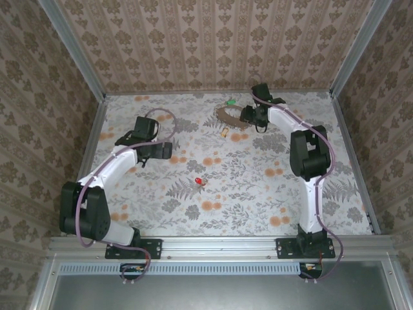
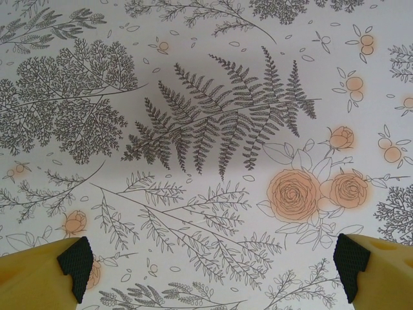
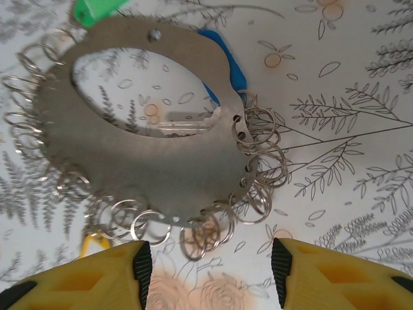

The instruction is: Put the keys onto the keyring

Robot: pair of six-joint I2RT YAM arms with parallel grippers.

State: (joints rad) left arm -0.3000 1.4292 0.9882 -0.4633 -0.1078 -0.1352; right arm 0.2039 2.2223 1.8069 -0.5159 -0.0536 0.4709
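The keyring (image 3: 148, 155) is a flat grey oval plate with several small split rings along its edge, lying at the back of the table (image 1: 227, 116). A green key head (image 3: 97, 10) and a blue key head (image 3: 224, 57) stick out from its far side. A yellow piece (image 3: 94, 241) shows at its near left edge. A red key (image 1: 199, 181) lies alone mid-table. My right gripper (image 3: 211, 271) is open just in front of the keyring (image 1: 248, 116), holding nothing. My left gripper (image 2: 213, 271) is open over bare cloth (image 1: 162, 150).
The table (image 1: 258, 194) is covered by a floral cloth and closed in by patterned walls on three sides. A small yellowish item (image 1: 224, 133) lies just in front of the keyring. The red key sits between the two arms.
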